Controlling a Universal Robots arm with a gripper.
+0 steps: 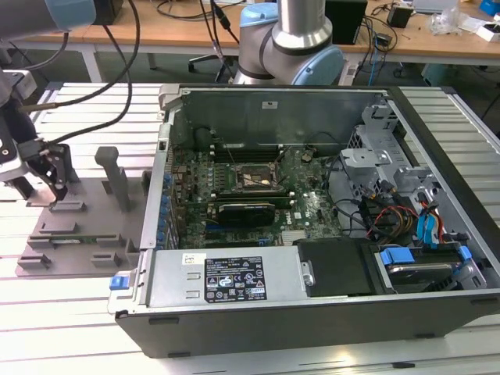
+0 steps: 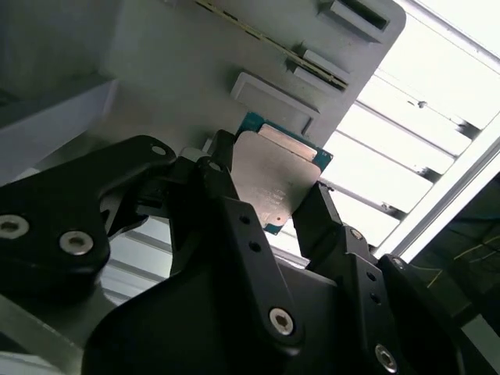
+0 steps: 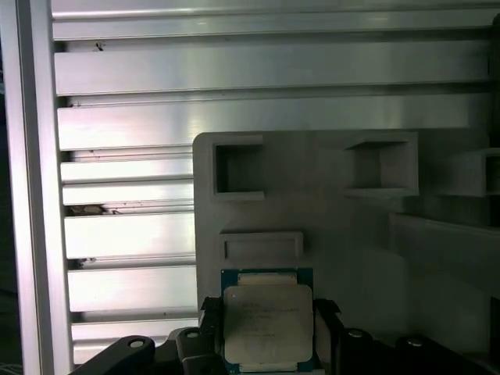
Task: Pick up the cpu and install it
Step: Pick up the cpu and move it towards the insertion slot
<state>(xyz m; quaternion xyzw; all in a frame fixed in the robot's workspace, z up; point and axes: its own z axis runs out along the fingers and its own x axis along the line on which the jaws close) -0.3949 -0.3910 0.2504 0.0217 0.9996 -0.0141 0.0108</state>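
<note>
1. Gripper [image 2: 269, 187] clamps the cpu [image 3: 267, 322] by two opposite edges over the grey fixture tray [image 1: 86, 234]; can't tell if the cpu touches the tray.
2. Open computer case [image 1: 273, 316] lies at the exterior view's right of the tray.
3. White label [image 1: 234, 277] on the power supply [image 1: 168, 273]: print too small to read.
4. Print on the cpu's metal top is faint and unreadable; black fingers [image 2: 230, 199] hide its sides.

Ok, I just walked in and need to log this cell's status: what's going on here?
The arm's end effector is over the grey fixture tray, at the exterior view's left. Its fingers press on two opposite edges of the cpu, as both wrist views show. Whether the chip has lifted off the tray is unclear. The open computer case sits beside the tray, and the cpu is not yet installed in it.
</note>
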